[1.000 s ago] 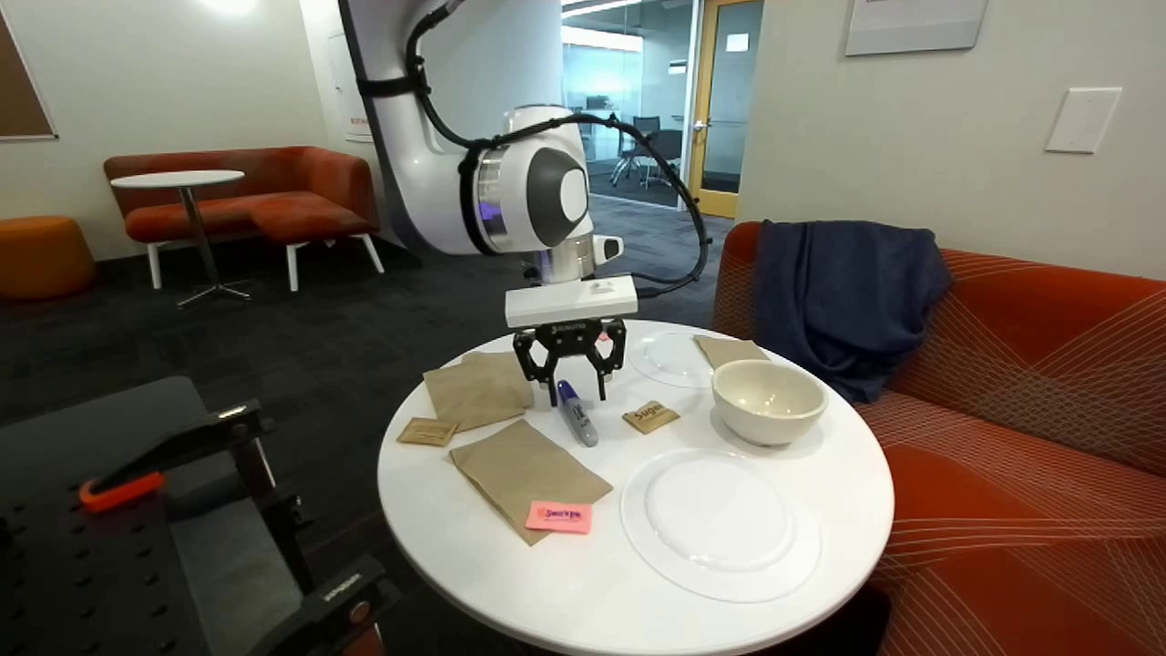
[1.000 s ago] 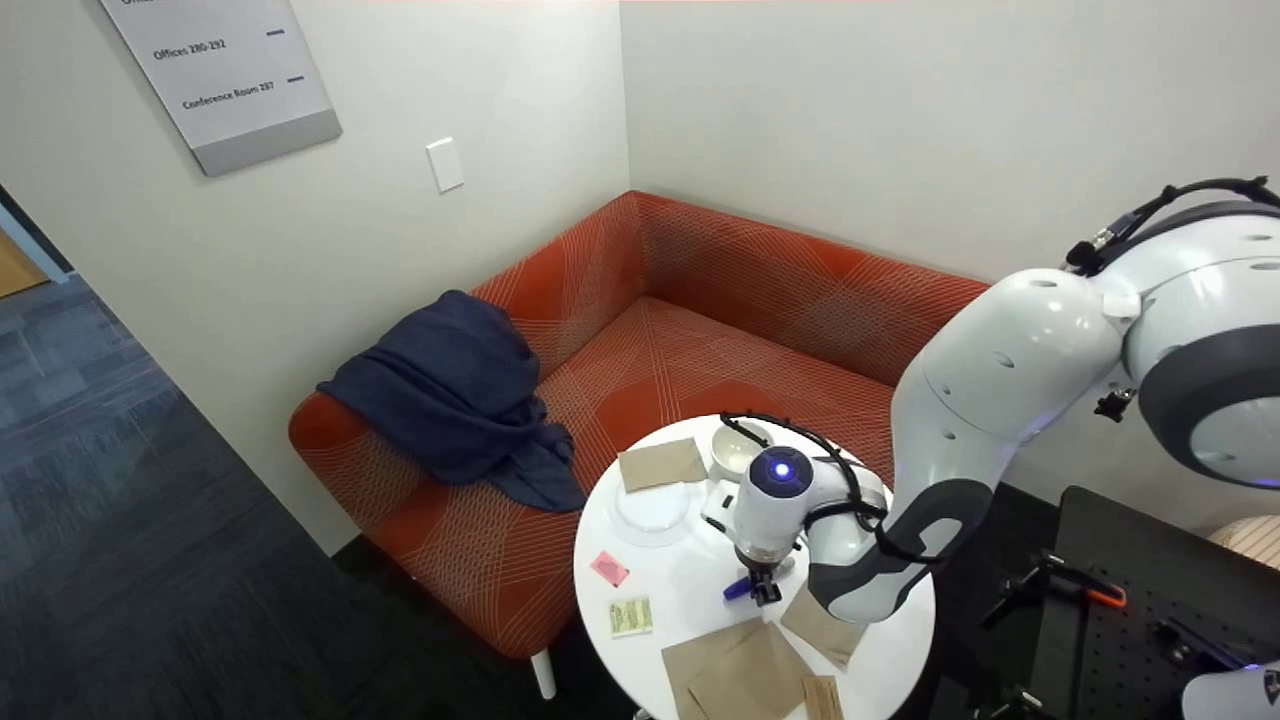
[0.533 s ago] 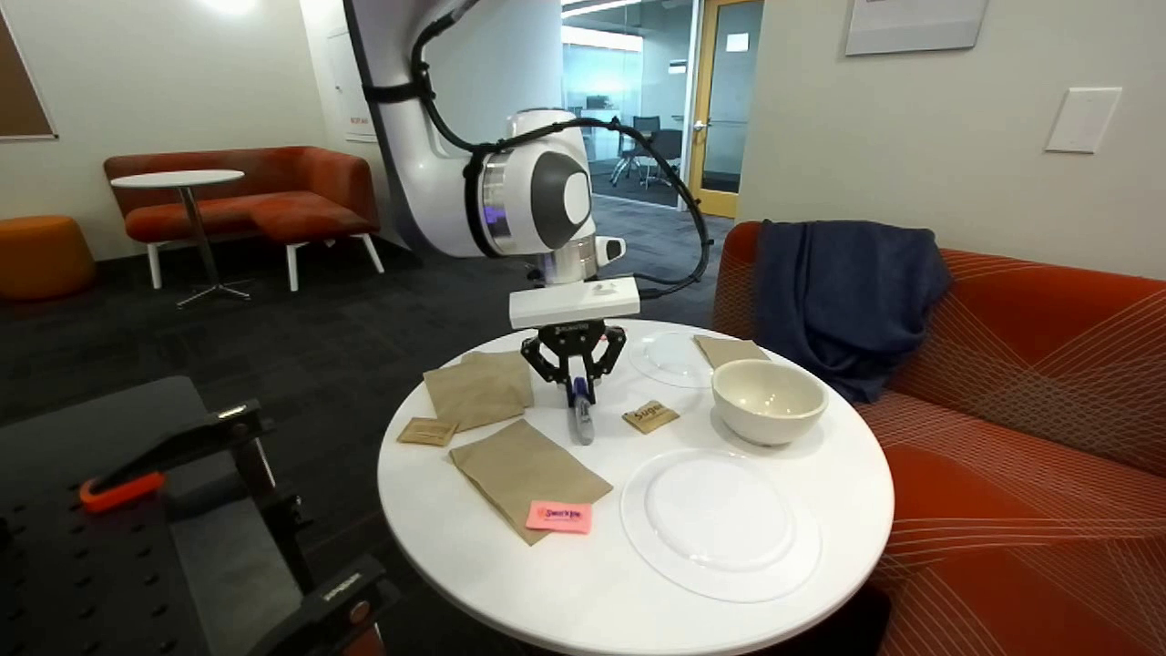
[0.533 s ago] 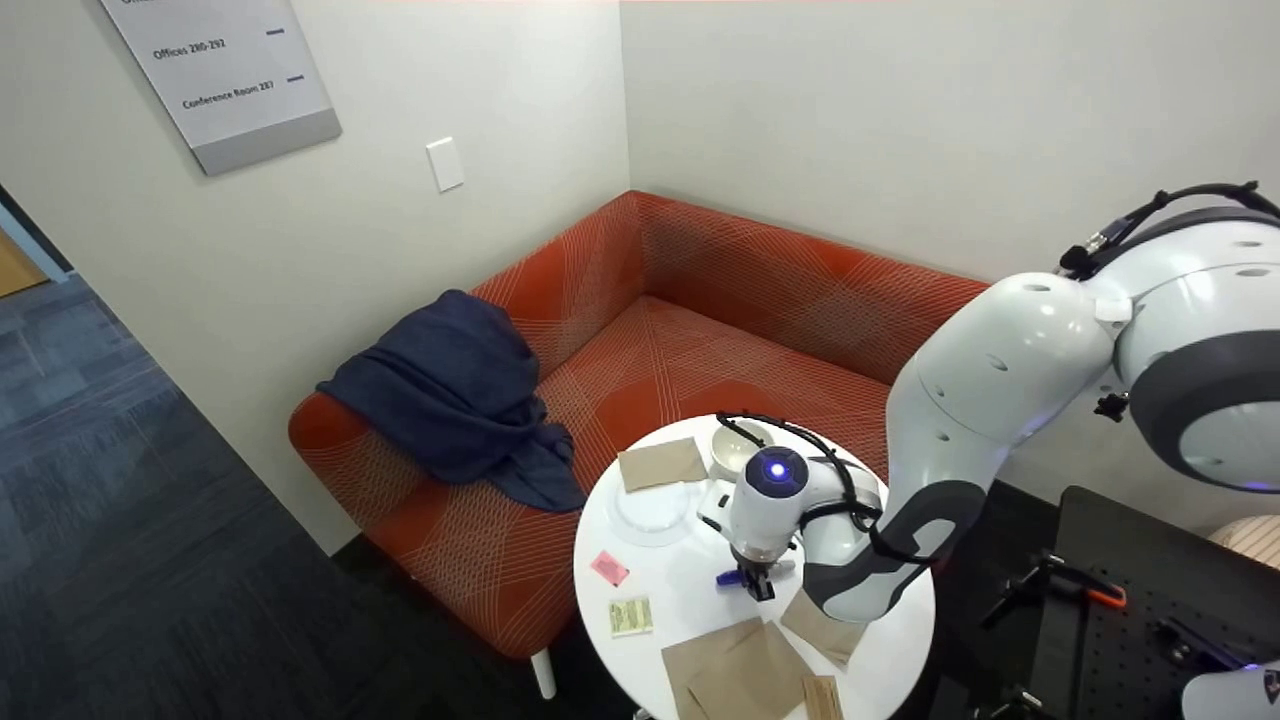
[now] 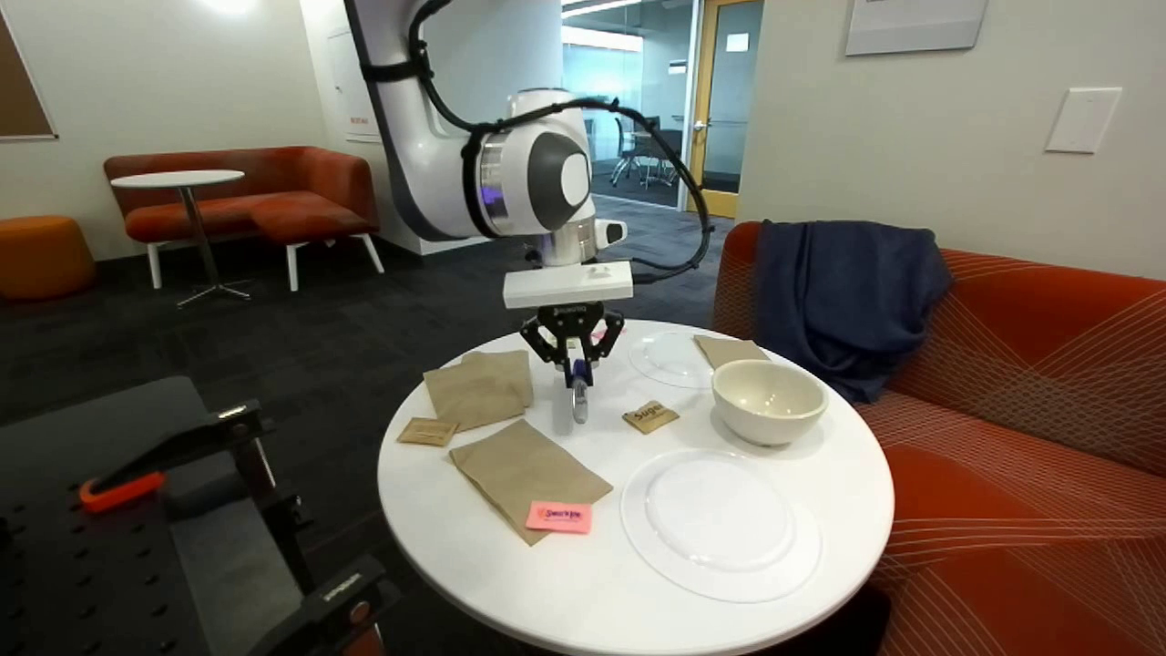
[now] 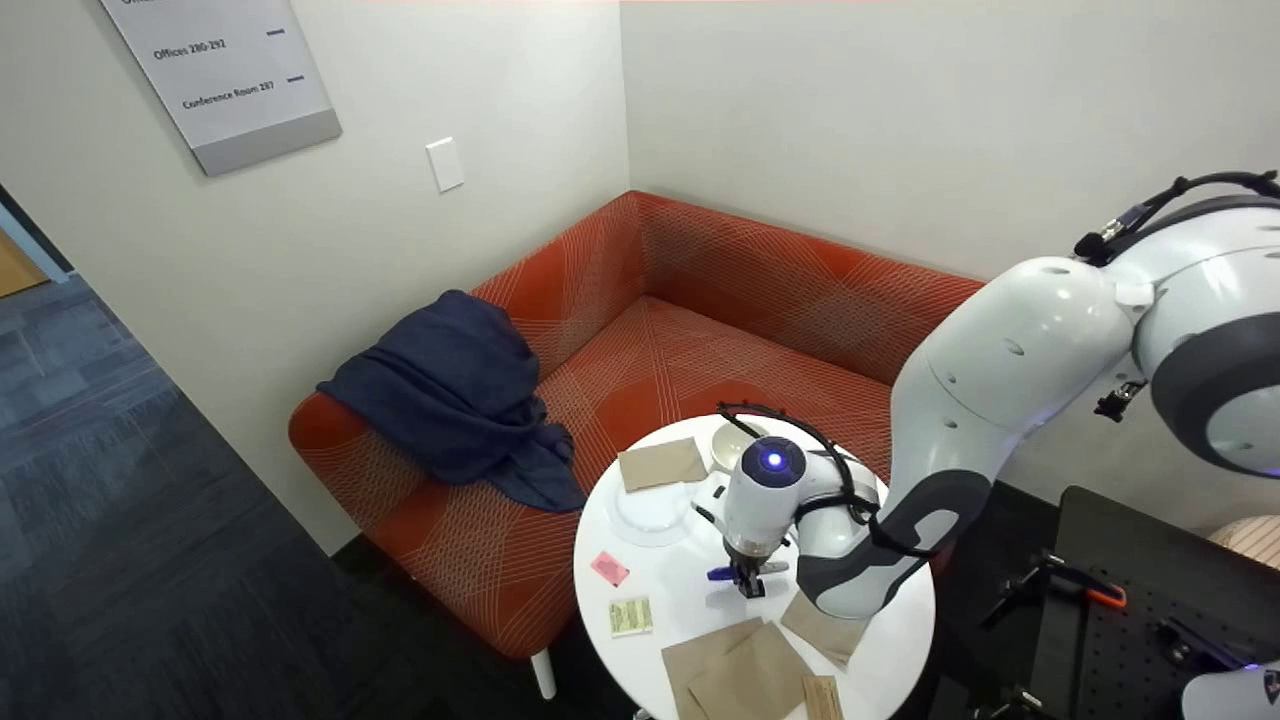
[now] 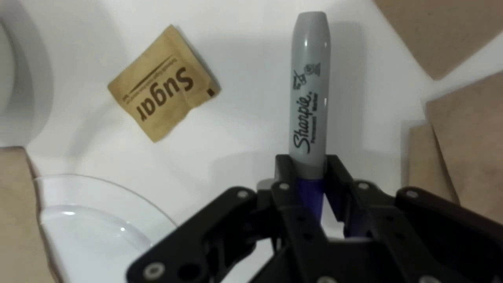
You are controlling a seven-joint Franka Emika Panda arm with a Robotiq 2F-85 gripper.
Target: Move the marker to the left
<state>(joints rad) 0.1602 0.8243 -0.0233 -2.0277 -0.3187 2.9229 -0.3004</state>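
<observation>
The marker [image 7: 309, 90] has a grey body with Sharpie lettering and a blue-purple cap. My gripper [image 7: 309, 162] is shut on it where the cap meets the body, with one finger on each side. Part of the cap is hidden behind the black fingers in the wrist view. In an exterior view the marker [image 5: 580, 403] hangs a little above the white table, grey end toward that camera. Seen from above in an exterior view, the marker [image 6: 719, 574] sticks out on both sides of the gripper [image 6: 749, 590].
A sugar packet [image 5: 650, 416] and a white bowl [image 5: 768, 401] lie to one side of the marker. Brown napkins [image 5: 478, 390] are on the other side. A transparent plate [image 5: 720, 510] and a pink packet [image 5: 558, 517] sit nearer that camera. A red couch [image 5: 1011, 492] borders the table.
The jaws have closed from open around the marker onto it. Gripper and marker have then risen slightly off the table, and the marker has turned a little to line up between the fingers.
</observation>
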